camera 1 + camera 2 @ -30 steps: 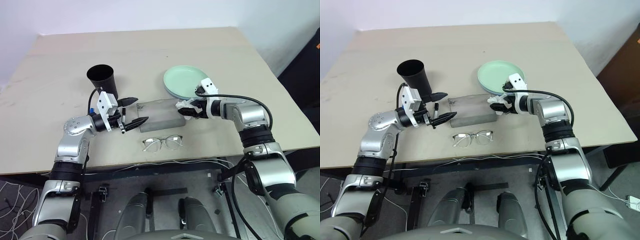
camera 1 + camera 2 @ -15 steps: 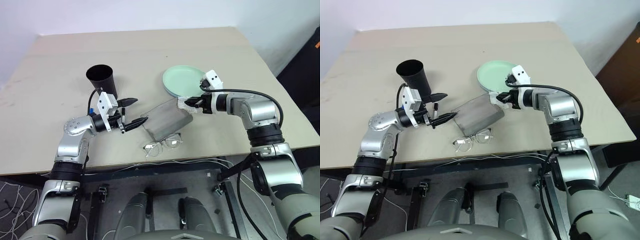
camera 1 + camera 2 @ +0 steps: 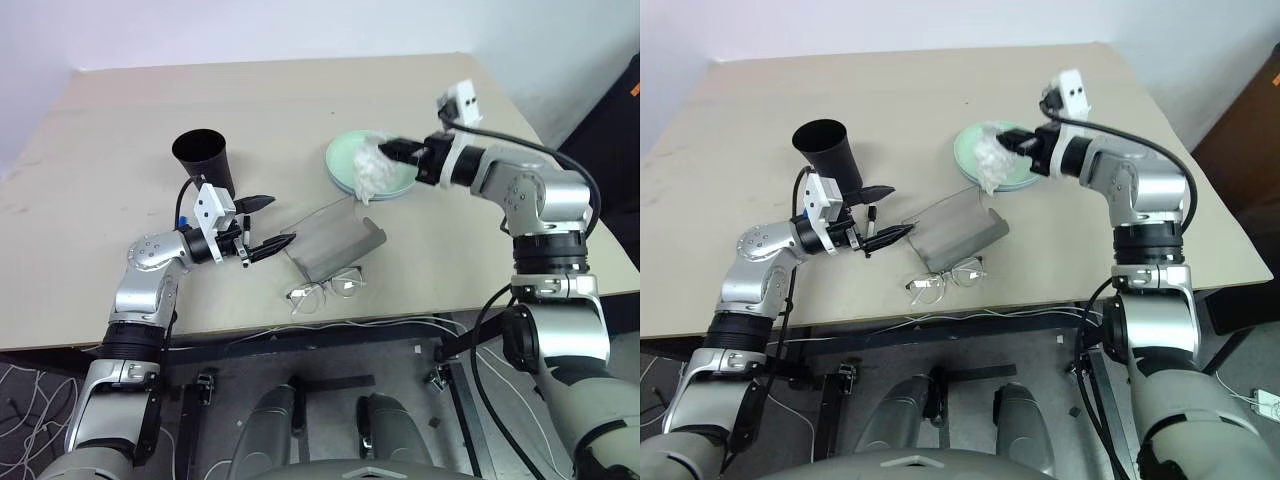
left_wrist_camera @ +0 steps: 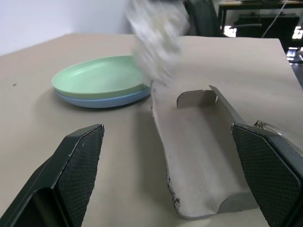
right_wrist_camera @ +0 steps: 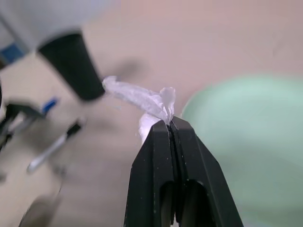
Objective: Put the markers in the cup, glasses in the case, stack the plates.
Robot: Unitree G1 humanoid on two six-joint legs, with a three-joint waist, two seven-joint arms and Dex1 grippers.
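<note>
The plates (image 3: 358, 168) sit stacked on the tan table (image 3: 120, 110), the pale mint one nested on the light blue — both smooth and shallow. Above their near edge hangs a crumpled white tissue (image 3: 372, 170), pinched between the pressed-together fingers of the right gripper (image 5: 169, 124). The grey felt-like case (image 3: 333, 242) lies open (its lid tilted up), nothing inside it. The wire-rimmed glasses (image 3: 324, 288) rest on the table just beside its near edge. The tall black tapered cup (image 3: 206, 160) stands upright; its contents cannot be made out. The left gripper (image 3: 268, 222) hovers between cup and case, fingers spread — the markers (image 3: 870, 226) lie under it.
</note>
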